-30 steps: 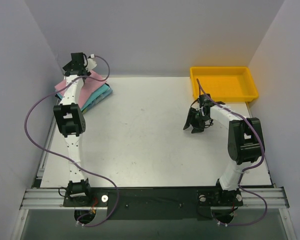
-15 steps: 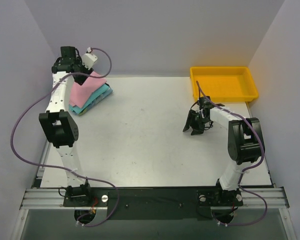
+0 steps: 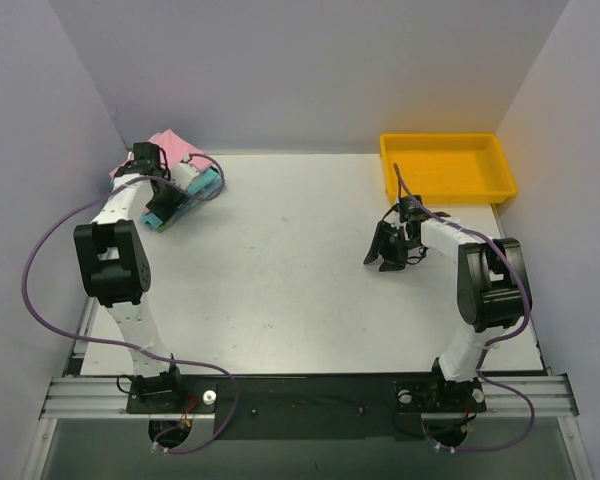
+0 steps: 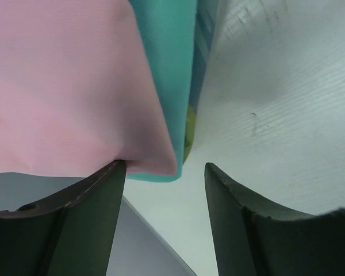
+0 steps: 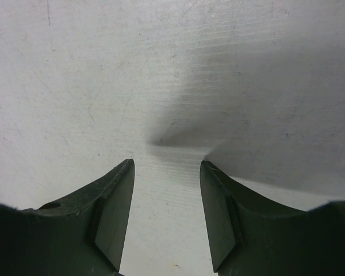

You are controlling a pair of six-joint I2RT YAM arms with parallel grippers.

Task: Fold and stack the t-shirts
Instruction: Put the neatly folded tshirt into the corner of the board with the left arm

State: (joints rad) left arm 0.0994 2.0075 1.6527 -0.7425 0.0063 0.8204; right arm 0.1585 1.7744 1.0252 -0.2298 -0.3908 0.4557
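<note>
The left arm (image 3: pixel 112 262) is reaching to the far left corner of the tabletop (image 3: pixel 280 280), its elbow raised and its wrist bending back toward the middle. The left gripper (image 4: pixel 167 167) is pointing down, its jaws standing apart. The right arm (image 3: pixel 485 285) is folding in from the right edge, and the right gripper (image 3: pixel 385 255) is hovering low, its fingers parted.

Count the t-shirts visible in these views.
3, stacked at the far-left corner of the table: pink on top, teal under it, blue showing only an edge below. A yellow-green sliver lower down may be another.
</note>
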